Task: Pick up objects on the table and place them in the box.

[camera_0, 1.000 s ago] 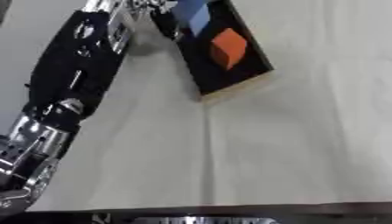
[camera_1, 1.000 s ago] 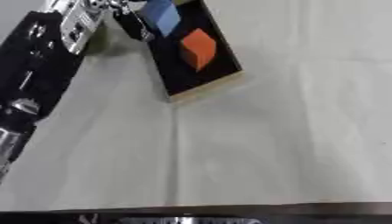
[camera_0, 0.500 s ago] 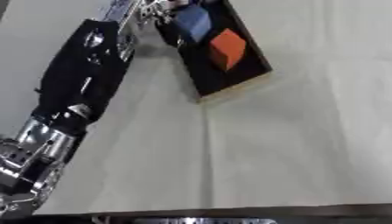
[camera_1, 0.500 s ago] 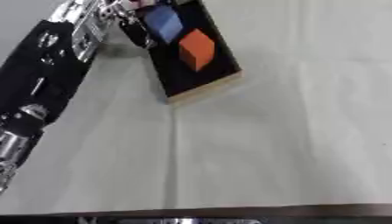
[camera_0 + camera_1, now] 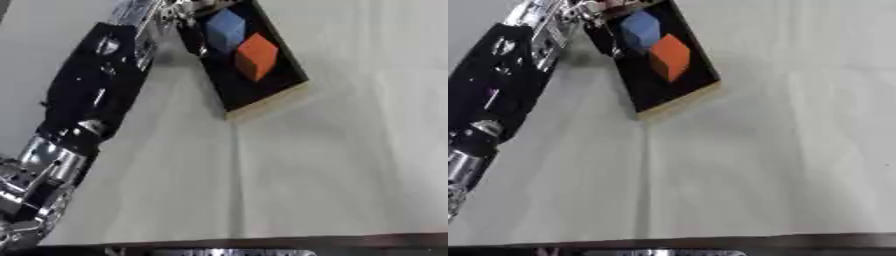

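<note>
The box [image 5: 262,97], black inside w/ a pale wood rim, lies askew on the white table [image 5: 332,170]; inside it sit a blue cube [image 5: 227,29] toward the far end and an orange cube [image 5: 256,55] just nearer, the two touching or close to it; no other loose objects show on the cloth near the box.

Left hand [image 5: 179,15] is at the box's far-left wall, by the blue cube; fingers look curled, but whether they're off the cube or pinching it or the rim I cannot tell; right hand not visible.

Risks, as I judge them: hand sits v. close to the box wall, so pulling away could catch the rim and drag or tip the box; a finger brushing the blue cube could nudge it against the orange one or lift it out over the wall.
</note>
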Robot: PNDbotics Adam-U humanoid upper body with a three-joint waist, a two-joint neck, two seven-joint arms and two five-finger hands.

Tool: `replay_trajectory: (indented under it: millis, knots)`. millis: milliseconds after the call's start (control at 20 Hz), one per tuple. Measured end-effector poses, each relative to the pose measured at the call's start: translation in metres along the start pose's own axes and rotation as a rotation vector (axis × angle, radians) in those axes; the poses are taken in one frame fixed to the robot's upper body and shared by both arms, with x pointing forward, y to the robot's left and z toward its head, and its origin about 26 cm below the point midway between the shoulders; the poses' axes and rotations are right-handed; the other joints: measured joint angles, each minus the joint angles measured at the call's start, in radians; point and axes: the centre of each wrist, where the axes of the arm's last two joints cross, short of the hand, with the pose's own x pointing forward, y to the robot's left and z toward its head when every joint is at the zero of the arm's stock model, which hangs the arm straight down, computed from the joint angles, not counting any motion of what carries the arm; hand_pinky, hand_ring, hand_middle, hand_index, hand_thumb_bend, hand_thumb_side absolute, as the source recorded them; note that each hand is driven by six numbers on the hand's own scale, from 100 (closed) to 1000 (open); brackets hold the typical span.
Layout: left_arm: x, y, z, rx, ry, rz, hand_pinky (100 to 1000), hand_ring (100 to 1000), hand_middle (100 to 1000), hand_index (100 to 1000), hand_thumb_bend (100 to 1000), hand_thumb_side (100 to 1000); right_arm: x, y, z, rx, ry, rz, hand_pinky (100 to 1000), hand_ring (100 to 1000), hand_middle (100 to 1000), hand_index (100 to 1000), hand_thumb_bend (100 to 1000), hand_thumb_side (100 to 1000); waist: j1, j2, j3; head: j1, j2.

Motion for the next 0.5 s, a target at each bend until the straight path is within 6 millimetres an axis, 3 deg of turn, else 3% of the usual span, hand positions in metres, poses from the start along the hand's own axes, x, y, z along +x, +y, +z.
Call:
replay_trajectory:
  millis: [200,500]
  knots:
    - [0.002,0.007,0.003,0.034,-0.012,-0.001,936,916,851,944,548,100,-0.001,0.0,0.002,0.002,0.008,0.001,866,808,681,888,100,627,0.0,-0.003,0.005,-0.001,0.001]
    - [-0.007,0.024,0.017,0.078,0.0,-0.011,924,902,841,929,534,100,-0.002,-0.001,0.005,0.002,0.016,0.004,866,808,682,887,100,626,0.0,-0.024,0.027,-0.011,0.012]
